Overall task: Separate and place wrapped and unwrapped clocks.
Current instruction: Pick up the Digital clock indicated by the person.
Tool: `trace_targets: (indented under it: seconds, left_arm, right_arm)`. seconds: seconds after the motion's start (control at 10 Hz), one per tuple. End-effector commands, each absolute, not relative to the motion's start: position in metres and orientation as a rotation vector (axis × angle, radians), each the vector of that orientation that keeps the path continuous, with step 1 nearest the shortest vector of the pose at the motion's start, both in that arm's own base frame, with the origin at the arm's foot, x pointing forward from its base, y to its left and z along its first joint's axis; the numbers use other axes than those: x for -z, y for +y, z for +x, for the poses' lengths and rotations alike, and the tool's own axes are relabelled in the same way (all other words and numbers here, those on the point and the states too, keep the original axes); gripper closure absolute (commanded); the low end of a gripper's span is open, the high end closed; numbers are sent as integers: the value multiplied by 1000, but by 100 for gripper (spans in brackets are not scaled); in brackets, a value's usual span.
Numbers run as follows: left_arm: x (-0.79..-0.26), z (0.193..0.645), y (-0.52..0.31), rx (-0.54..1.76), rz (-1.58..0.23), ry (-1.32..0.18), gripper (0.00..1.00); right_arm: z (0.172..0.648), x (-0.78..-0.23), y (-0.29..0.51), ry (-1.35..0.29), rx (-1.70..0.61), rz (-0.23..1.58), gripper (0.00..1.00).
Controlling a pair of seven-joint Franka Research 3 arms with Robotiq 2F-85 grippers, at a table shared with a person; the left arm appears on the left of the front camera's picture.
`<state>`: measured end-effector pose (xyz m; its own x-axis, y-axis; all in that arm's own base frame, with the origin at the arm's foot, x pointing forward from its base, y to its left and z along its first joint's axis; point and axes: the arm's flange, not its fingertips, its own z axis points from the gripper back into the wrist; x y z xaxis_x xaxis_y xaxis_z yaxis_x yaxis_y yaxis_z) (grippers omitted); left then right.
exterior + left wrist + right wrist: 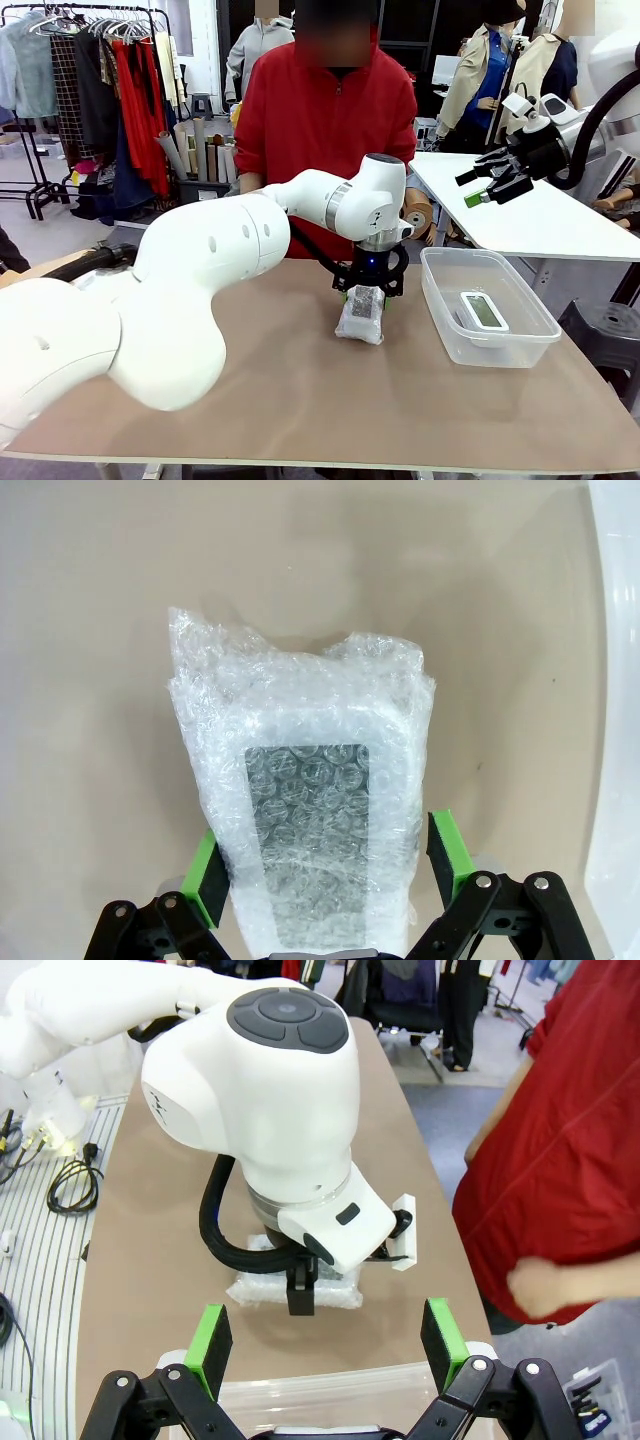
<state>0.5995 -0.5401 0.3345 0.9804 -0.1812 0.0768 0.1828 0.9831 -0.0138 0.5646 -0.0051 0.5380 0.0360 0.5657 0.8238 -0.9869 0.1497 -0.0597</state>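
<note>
Front view, clear bin (440, 300) (bare clock (484, 311) inside)

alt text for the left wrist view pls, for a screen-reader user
A bubble-wrapped clock lies on a tan table, sitting between the open green-padded fingers of the left hand; its dark screen shows through the wrap. A clear plastic bin's edge runs along the right side.
</note>
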Motion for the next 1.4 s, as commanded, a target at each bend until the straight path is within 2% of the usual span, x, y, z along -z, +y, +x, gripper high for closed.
trace_targets:
  seconds: [0.0, 0.2, 0.3, 0.7, 0.8, 1.0, 1.3]
  left_arm:
    - [-330, 600, -543, 146, 7, -78, 0]
    - [-325, 601, -542, 148, 36, -75, 0]
    - [-323, 601, -542, 153, 55, -84, 11]
    - [-337, 599, -540, 161, 53, -69, 91]
    - [-349, 597, -537, 159, 31, -68, 100]
    - [-386, 594, -521, 151, 19, -63, 100]
    - [-451, 582, -493, 175, 102, -36, 100]
  right_arm:
    - [563, -539, -5, -846, -1343, 638, 0]
    - [563, -539, -5, -846, -1343, 638, 0]
    - [563, -539, -5, -846, -1343, 638, 0]
    - [563, -539, -5, -846, -1343, 638, 0]
    - [563, -539, -5, -846, -1343, 638, 0]
    - [563, -539, -5, -846, -1343, 638, 0]
    - [563, -539, -5, -846, -1343, 638, 0]
